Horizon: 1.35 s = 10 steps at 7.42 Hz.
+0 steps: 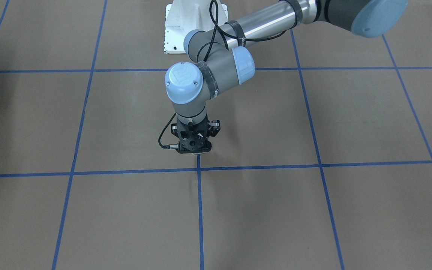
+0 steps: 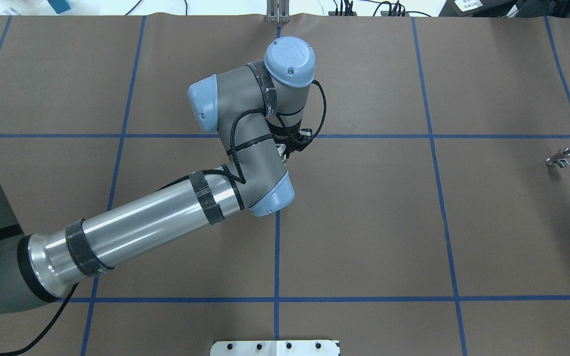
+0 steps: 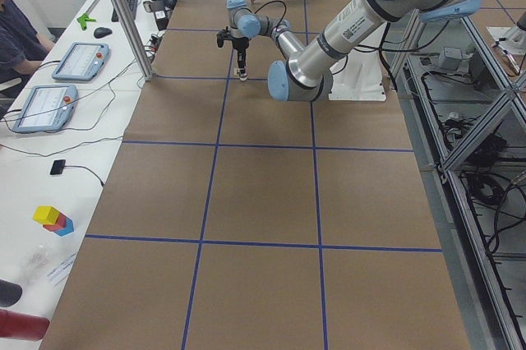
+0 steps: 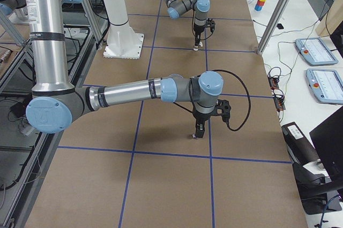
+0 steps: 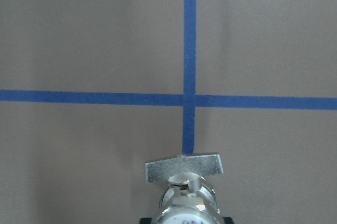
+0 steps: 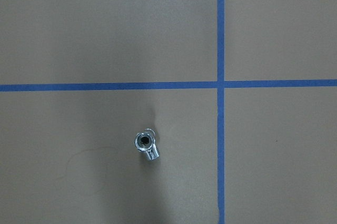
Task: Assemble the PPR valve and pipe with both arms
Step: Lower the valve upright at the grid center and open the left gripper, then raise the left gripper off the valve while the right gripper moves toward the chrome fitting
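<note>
Letting go of the PPR valve (image 5: pixel 184 184) is the left gripper (image 1: pixel 197 150). Its jaws are opening around the valve body, with the lever handle (image 5: pixel 183 168) pointing outward, though little of the gripper shows in the wrist view. The pipe (image 6: pixel 145 146) rests free on the brown paper cover (image 6: pixel 79 34), bore upward, near a blue tape crossing (image 6: pixel 220 83) and well apart from the valve. The right gripper (image 4: pixel 196 131) points down over that area; its opening cannot be determined.

Status: valve being released. Remaining: grasp the pipe, bring both parts together, insert.
</note>
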### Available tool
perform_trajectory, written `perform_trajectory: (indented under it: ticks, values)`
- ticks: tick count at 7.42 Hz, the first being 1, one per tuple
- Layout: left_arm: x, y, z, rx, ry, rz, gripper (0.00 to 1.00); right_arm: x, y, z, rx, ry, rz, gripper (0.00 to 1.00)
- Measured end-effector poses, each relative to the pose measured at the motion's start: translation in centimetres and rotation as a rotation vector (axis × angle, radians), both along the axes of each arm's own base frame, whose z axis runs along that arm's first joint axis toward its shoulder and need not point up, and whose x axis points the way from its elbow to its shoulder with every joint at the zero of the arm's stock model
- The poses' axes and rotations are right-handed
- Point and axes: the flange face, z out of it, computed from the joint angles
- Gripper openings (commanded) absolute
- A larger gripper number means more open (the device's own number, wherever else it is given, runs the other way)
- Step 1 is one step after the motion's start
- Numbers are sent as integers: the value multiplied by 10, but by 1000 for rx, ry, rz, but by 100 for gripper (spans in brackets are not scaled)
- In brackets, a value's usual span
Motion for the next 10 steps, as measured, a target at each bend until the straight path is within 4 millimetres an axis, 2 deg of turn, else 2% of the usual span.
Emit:
perform_trajectory:
  ticks: [4,6,8,9,10]
  values:
    - [-1,1,0,10,2,10,100,0,0,1,-1,0,0,100]
    - [-8,0,-10,21,22,6,100,0,-2,-2,7,1,-1,100]
    - [-36,-4,-38,43,71,-16,99,-3,-6,-8,21,7,-8,100]
    - [-61,-10,-47,42,93,-31,99,-12,-8,-12,29,7,-26,100]
    - [-94,-12,-41,40,107,-37,99,-27,-10,-16,47,8,-53,100]
